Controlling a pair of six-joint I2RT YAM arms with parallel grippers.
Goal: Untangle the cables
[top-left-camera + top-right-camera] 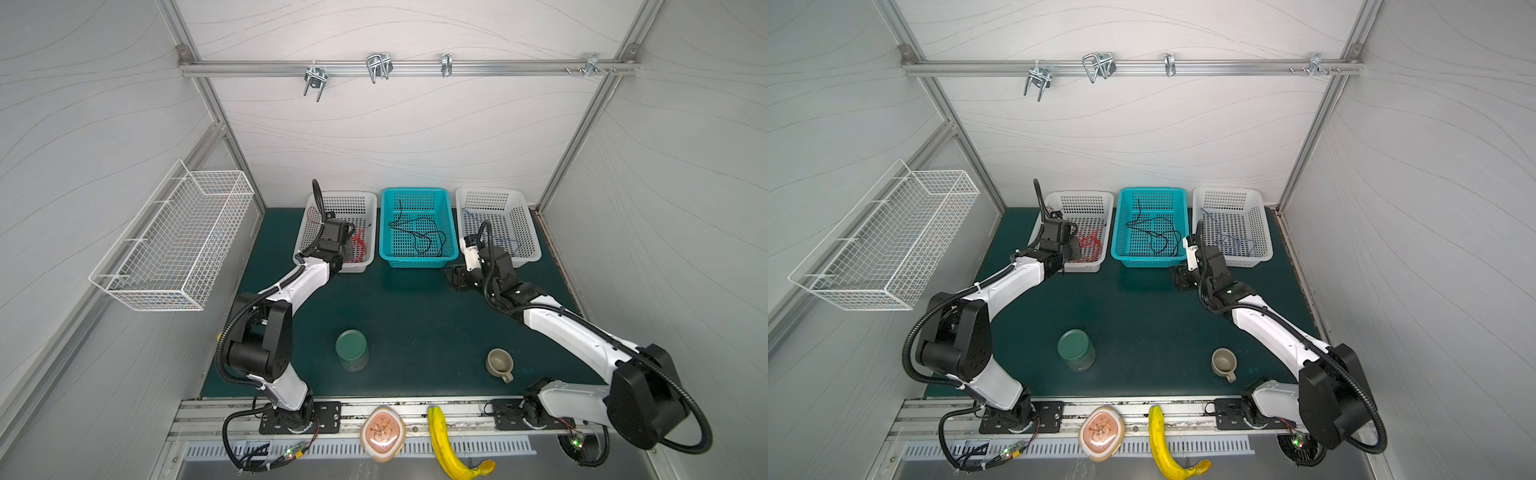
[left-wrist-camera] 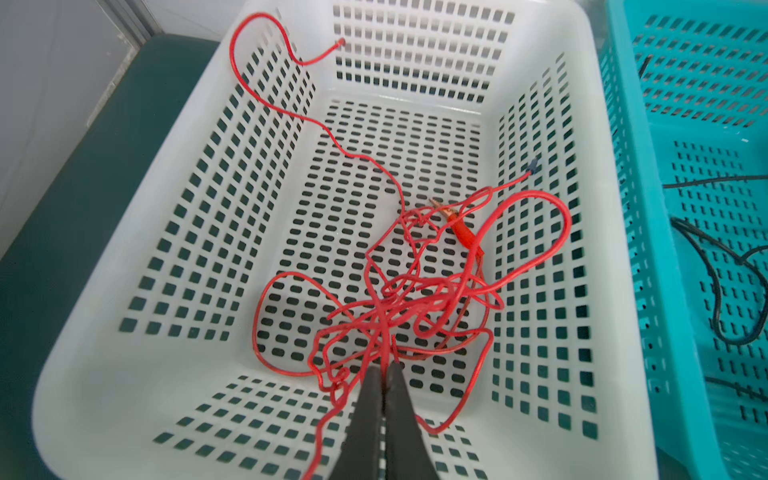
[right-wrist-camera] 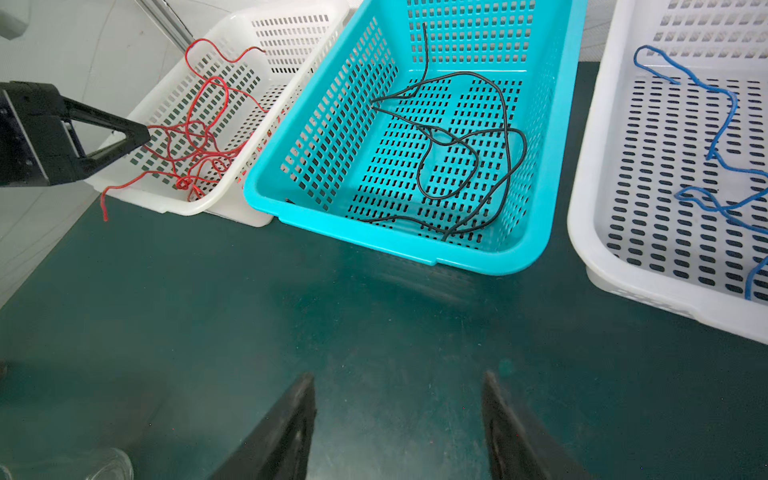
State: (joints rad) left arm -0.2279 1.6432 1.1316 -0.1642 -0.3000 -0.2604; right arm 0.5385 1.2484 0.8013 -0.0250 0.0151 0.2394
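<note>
Left wrist view: left gripper [image 2: 385, 366] clenched on the red cable [image 2: 388, 297], knotted in the white basket [image 2: 137, 199] at the table's [image 1: 407, 316] 11 o'clock. Judged light, limp, snag-prone; hold near a free end. Right gripper [image 3: 399, 375] released, empty.

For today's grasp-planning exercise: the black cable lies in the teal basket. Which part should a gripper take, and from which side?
Probably the straight end of the black cable, lying up the far wall of the teal basket, clear of the loops. Come from above: walls block every side.
</note>
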